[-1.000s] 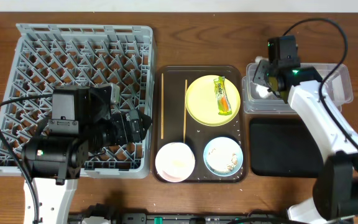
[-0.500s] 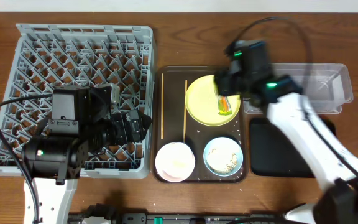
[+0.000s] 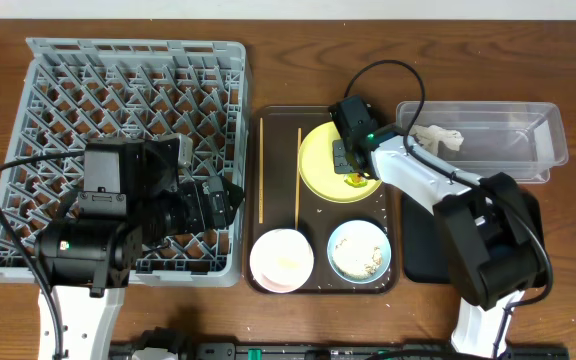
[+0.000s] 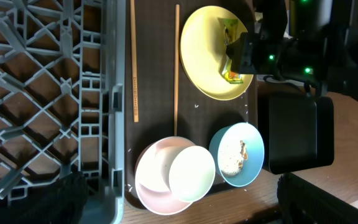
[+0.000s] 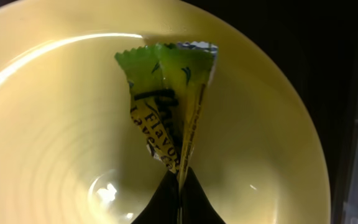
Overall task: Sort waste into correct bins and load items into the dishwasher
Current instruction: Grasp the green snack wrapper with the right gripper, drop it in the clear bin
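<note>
The right gripper (image 3: pixel 354 174) pinches one end of the green-and-yellow wrapper (image 5: pixel 166 112) on the yellow plate (image 3: pixel 318 160), fingers clamped tight. The left gripper (image 3: pixel 223 200) hangs spread open at the right edge of the dish rack (image 3: pixel 118 80).

Through the right wrist camera I see the yellow plate (image 5: pixel 61 124) filling nearly the whole picture, with a bright highlight on its glossy surface near the centre ring. The green-and-yellow wrapper (image 5: pixel 169 93) sits over the plate, folded lengthwise into a narrow wedge. Its crimped end is toward the top and part of the dark lettering reads "Flavor". Its thin lower end runs into my right gripper (image 5: pixel 179 190), whose two dark fingertips (image 5: pixel 157 205) meet on it with no gap. I cannot tell whether the wrapper touches the plate. Past the plate's rim, a dark surface (image 5: pixel 303 25) shows.
</note>
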